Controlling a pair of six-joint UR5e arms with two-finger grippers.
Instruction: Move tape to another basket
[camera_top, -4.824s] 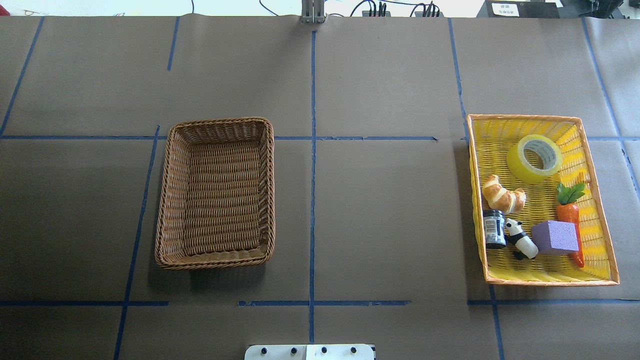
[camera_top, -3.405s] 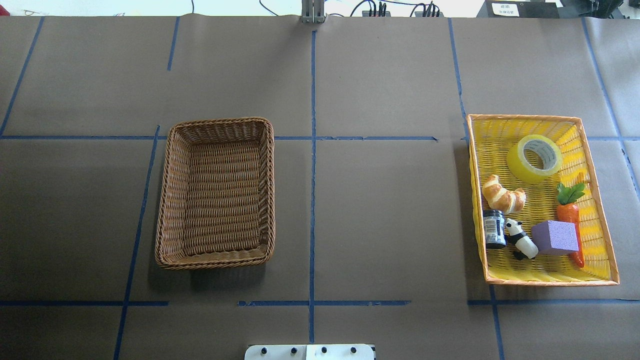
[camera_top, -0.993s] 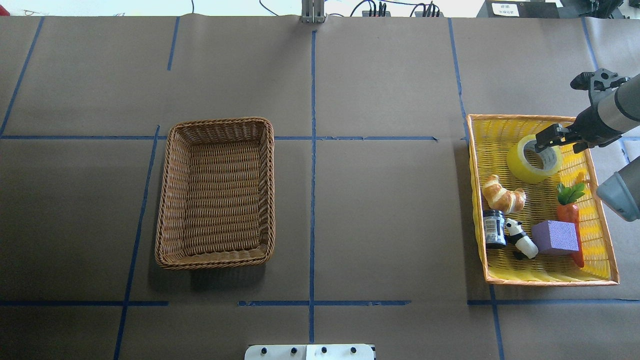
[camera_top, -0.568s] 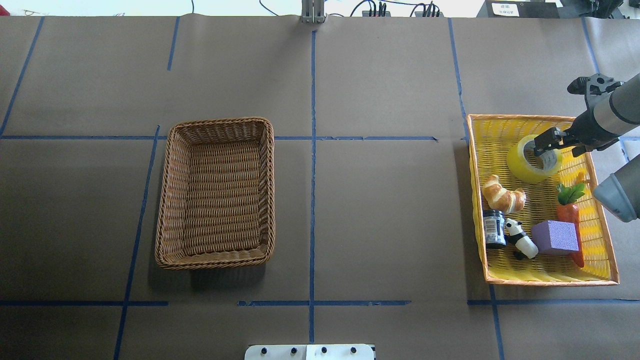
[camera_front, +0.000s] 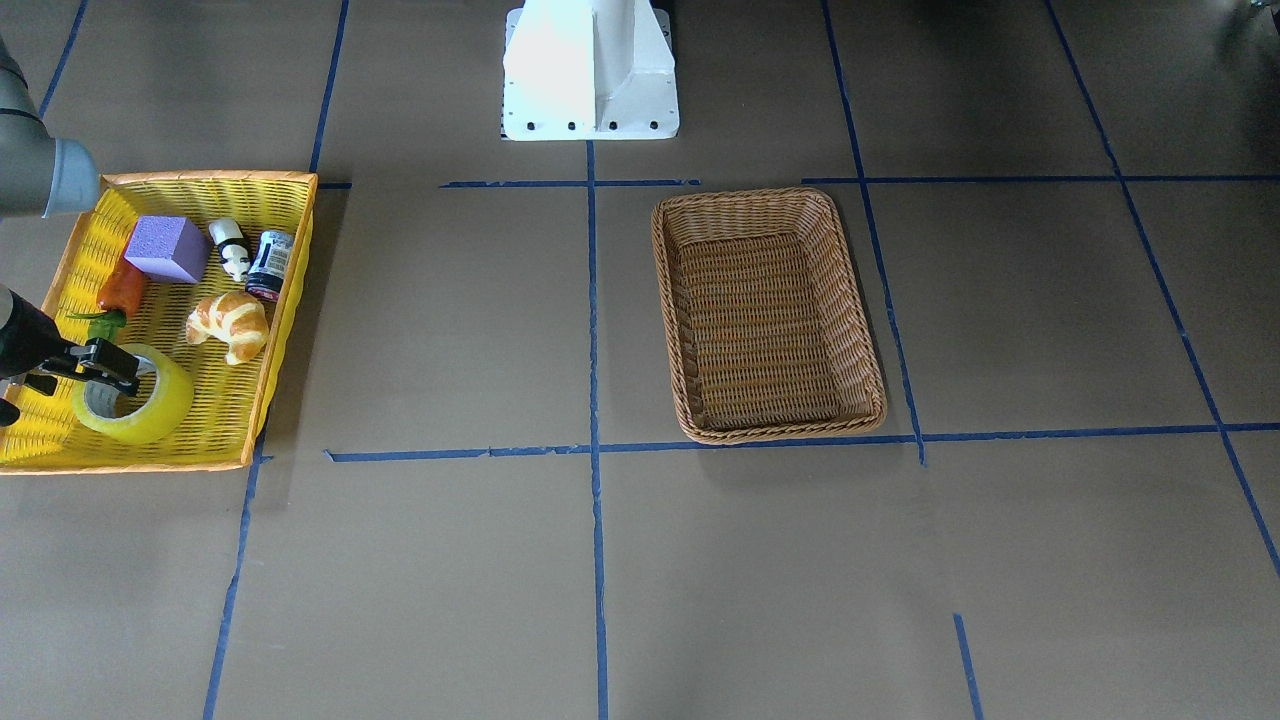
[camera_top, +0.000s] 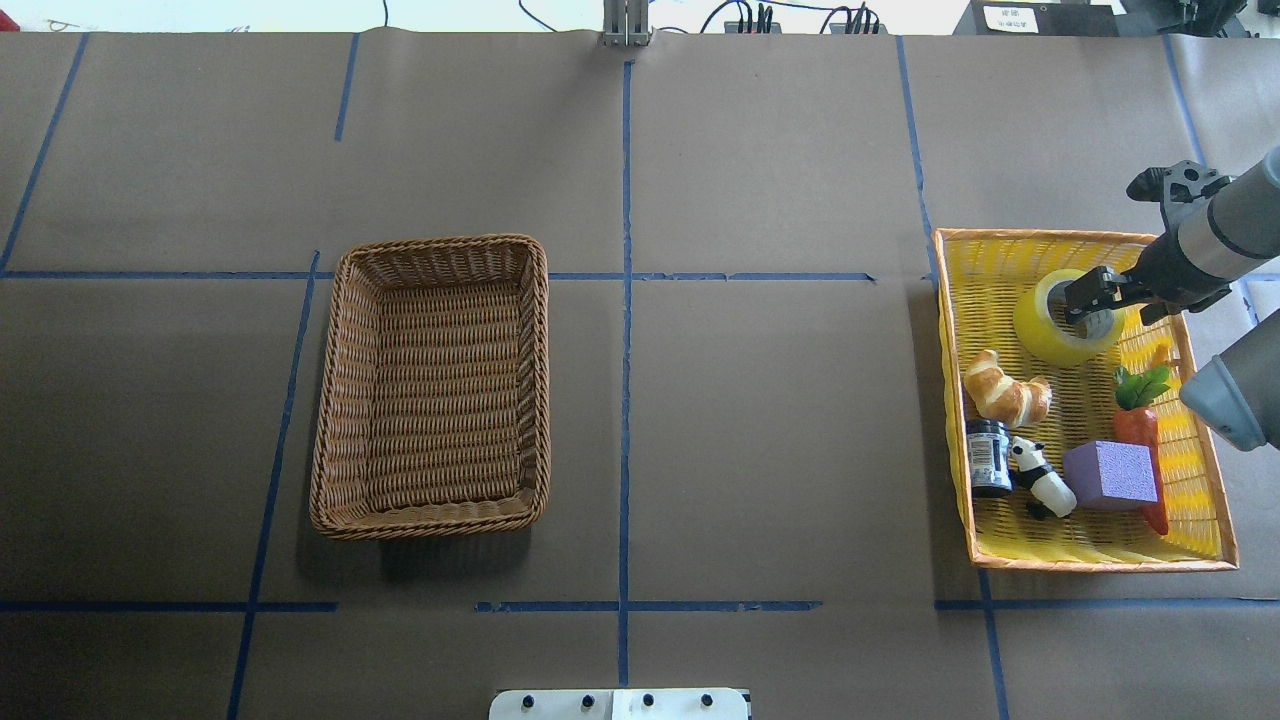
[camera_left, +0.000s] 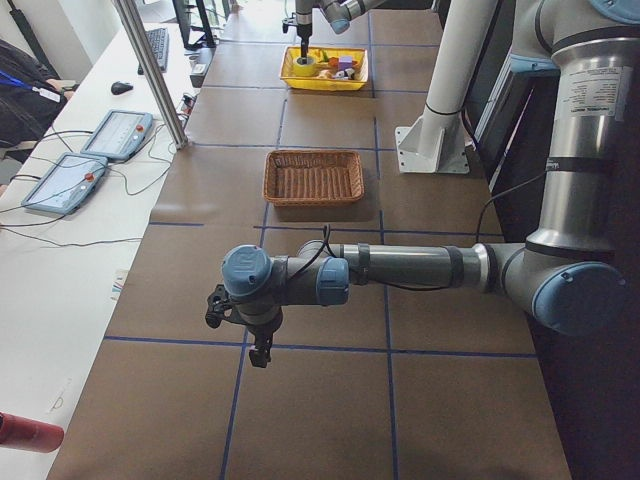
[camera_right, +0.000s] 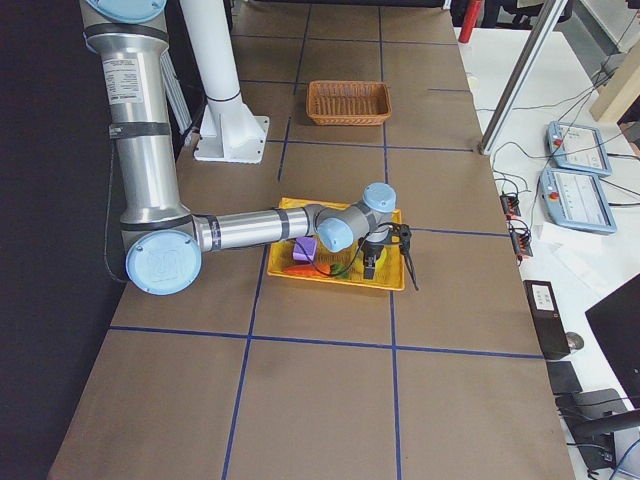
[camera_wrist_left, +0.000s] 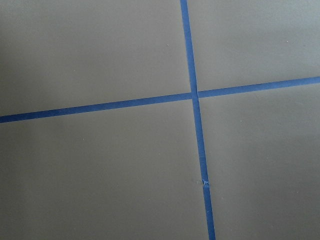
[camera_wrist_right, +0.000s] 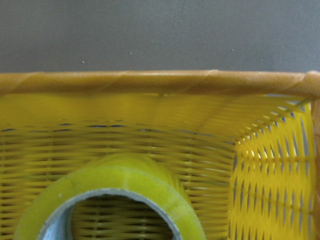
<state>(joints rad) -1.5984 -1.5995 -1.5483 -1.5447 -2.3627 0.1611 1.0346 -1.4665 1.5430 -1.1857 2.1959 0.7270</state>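
Observation:
The tape (camera_top: 1045, 335), a yellow roll with a pale core, lies in the far part of the yellow tray (camera_top: 1100, 563). It also shows in the front view (camera_front: 160, 405) and close up in the right wrist view (camera_wrist_right: 120, 180). My right gripper (camera_top: 1088, 300) is open and hangs over the roll's core hole and right-hand rim, holding nothing. The brown wicker basket (camera_top: 445, 243) stands empty at mid-left. My left gripper (camera_left: 262, 352) shows only in the left side view, far from both baskets; I cannot tell whether it is open.
The tray also holds a croissant (camera_top: 1005, 388), a dark jar (camera_top: 989, 458), a panda figure (camera_top: 1042, 482), a purple block (camera_top: 1110, 475) and a carrot (camera_top: 1138, 425). Blue tape lines cross the brown table. The robot's base (camera_front: 590, 70) stands at the near edge.
My right arm came in from the right and moved over the tape, then shifted a little further over its core. The tape and the basket have not moved.

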